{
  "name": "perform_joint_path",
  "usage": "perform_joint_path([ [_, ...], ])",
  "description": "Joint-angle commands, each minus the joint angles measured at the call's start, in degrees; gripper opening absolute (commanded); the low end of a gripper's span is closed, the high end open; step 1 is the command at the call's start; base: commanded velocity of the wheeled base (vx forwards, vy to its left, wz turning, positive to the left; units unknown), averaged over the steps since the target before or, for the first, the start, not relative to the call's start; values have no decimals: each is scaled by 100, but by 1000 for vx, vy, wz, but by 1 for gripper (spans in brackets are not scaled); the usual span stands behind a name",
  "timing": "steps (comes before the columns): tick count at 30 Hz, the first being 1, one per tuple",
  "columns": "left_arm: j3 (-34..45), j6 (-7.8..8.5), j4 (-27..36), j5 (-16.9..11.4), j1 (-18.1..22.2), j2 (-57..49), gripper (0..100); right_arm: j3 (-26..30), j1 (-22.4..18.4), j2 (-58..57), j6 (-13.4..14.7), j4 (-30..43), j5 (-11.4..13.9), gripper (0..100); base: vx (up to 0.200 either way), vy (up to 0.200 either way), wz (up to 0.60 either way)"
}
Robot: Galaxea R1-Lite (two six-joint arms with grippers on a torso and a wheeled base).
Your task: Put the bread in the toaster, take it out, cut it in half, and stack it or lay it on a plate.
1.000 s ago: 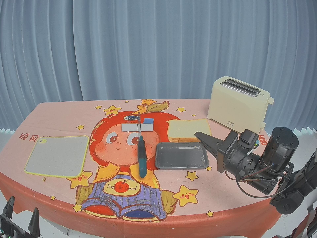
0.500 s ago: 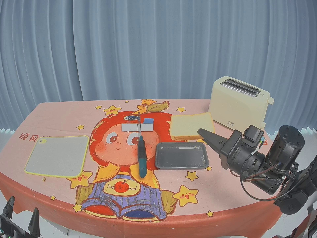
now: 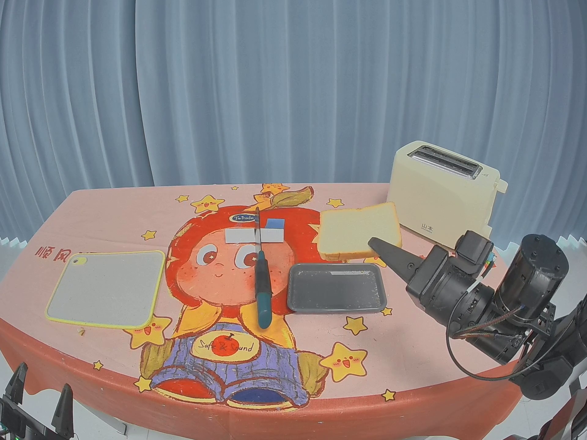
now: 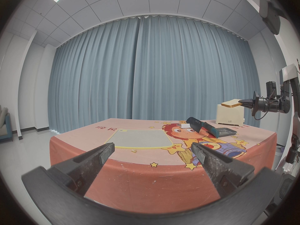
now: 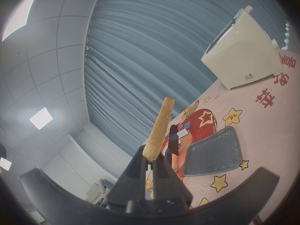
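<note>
The left gripper [image 4: 152, 148] is hanging low off the near edge of the table covered in a pink cartoon-printed cloth [image 3: 397, 349], its fingers spread wide and gripping nothing. Just beyond those open fingers, the grey cutting board with a yellow-green rim [image 3: 104, 288] is lying flat and bare. Further across, well away from both sets of fingers, the knife with a teal handle [image 3: 263, 282] is lying with its blade pointing toward the curtain. The dark grey rectangular tray [image 3: 336, 288] is sitting beside it, below and in front of the right fingers. The right gripper [image 3: 380, 247] is pinching the pale square slice of bread [image 3: 358, 230] by one crust edge; the slice is sticking out past the fingertips, clear of the cloth. The cream-coloured two-slot toaster [image 3: 443, 194] is standing just beside those fingers, its slots showing no bread. Judging from this, only the pick-up is done: loading the toaster, taking the slice out, halving it on the board and plating it are all left.
</note>
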Motion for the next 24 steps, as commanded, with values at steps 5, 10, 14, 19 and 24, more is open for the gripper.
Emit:
perform_joint_path([
  [5,101,-1,-2,2,2,-5,100,72,29,-11,-217,-89,-46,0,0,0,0],
  [10,101,-1,-2,2,2,-5,100,247,29,68,-560,-555,-81,0,0,0,0],
  [14,101,-1,-2,2,2,-5,100,344,64,77,-683,-687,-72,0,0,0,0],
  [19,101,-1,-2,2,2,-5,100,362,73,42,-867,-687,-72,0,0,0,0],
  [24,101,-1,-2,2,2,-5,100,485,73,42,-1201,-696,-63,0,0,0,0],
])
